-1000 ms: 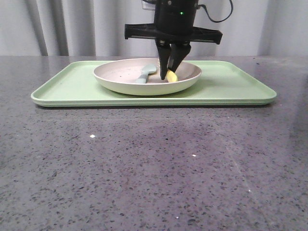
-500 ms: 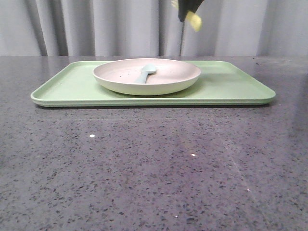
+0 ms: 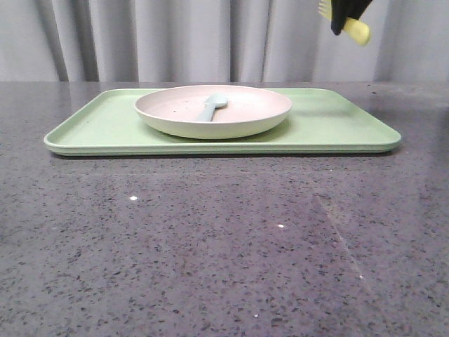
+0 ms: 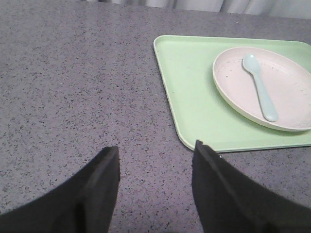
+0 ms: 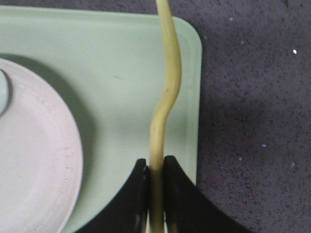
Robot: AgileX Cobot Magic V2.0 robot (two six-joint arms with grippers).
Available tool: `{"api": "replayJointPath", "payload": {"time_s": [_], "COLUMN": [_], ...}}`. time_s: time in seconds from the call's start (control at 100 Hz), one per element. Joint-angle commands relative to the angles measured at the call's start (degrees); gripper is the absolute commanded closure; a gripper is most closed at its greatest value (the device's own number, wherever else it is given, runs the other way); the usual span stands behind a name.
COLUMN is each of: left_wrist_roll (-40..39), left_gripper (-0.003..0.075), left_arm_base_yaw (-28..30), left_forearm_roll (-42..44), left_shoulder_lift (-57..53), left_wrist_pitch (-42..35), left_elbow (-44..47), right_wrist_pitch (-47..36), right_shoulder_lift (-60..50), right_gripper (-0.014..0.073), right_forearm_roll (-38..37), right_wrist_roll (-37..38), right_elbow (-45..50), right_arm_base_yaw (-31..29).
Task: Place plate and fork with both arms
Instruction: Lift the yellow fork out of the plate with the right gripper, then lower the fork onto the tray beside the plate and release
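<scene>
Table (image 3: pixel 210 246): a dark speckled stone top that carried everything, bare in front of the tray.
Tray (image 3: pixel 337 126): flat and light green, lying crosswise at the back of the table.
Plate (image 3: pixel 175 112): sat on the tray, a little left of its middle, with a pale blue-grey spoon (image 3: pixel 210 107) lying inside it.
Left pincer (image 4: pixel 155 184): its fingers stood spread with nothing between them, low over bare table, just off the tray's near-left corner; of the two arms it was clearly the farther from the plate.
Right pincer (image 5: pixel 155 194): pressed together on the fork's handle, held high above the tray's right end.
Fork (image 5: pixel 167 73): aloft in that pinch, its long axis running crosswise to the fingers, over the strip of tray between the plate and the right-hand rim.
Coming move, as I judged it: the fork wanted setting down; bare table lay just beyond the tray's right edge.
Hard to make out: in the front view only the pincer's tip and scraps of yellow showed at the top edge; the tines ran out of the wrist view.
</scene>
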Motion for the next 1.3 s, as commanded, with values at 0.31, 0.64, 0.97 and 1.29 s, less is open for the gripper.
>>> {"api": "replayJointPath", "payload": {"time_s": [0.31, 0.64, 0.97, 1.29], "left_wrist_roll": [-0.3, -0.3, -0.3, -0.3], "left_gripper": [0.0374, 0.0374, 0.0374, 0.0374], "left_arm_base_yaw": [-0.14, -0.14, -0.14, -0.14], "left_forearm_roll": [-1.17, -1.17, -1.17, -1.17], "left_shoulder_lift": [-0.17, -0.17, -0.17, -0.17], "left_wrist_pitch": [-3.73, -3.73, -3.73, -3.73], "left_elbow": [-1.39, -1.39, -1.39, -1.39], "right_wrist_pitch": [1.51, 1.02, -0.52, -0.1], "right_shoulder_lift": [-3.1, 0.4, 0.79, -0.28], "right_gripper": [0.0643, 0.064, 0.0287, 0.0233], "right_forearm_roll": [3.35, 5.57, 6.28, 6.28], "right_wrist_roll": [-0.81, -0.81, -0.81, -0.76], "right_elbow": [8.11, 8.11, 8.11, 8.11], "right_arm_base_yaw": [-0.58, -0.58, -0.58, -0.58]}}
